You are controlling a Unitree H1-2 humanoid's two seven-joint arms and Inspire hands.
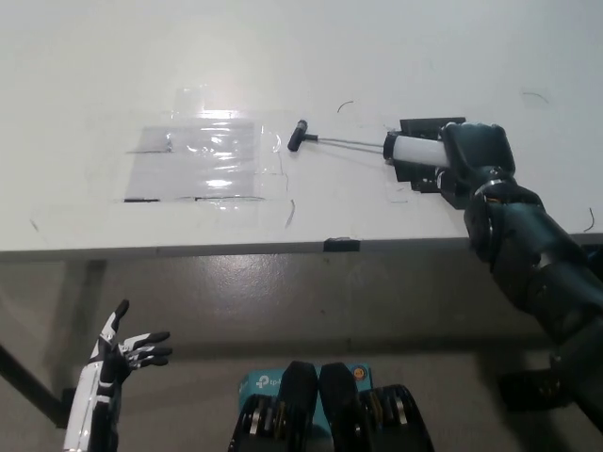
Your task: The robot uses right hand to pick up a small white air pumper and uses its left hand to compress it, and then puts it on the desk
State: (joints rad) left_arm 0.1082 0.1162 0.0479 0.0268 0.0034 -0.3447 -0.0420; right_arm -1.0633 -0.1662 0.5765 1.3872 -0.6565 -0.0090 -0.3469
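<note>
The black right hand point(468, 155) grips the small white air pumper point(415, 149); its rod lies horizontal, with the black T-handle point(299, 137) pointing left. The white left hand point(121, 353) rests low, its fingers spread.

Almost nothing here can be read. The one trace of lettering sits on a teal box point(252, 385) on the floor below the worktop's near edge: white characters that look like "tp", cut off by the dark shapes in front of it, so the full word cannot be made out. The thin dark pen strokes point(346, 104) scattered over the worktop point(396, 56) form no letters or numbers.
</note>
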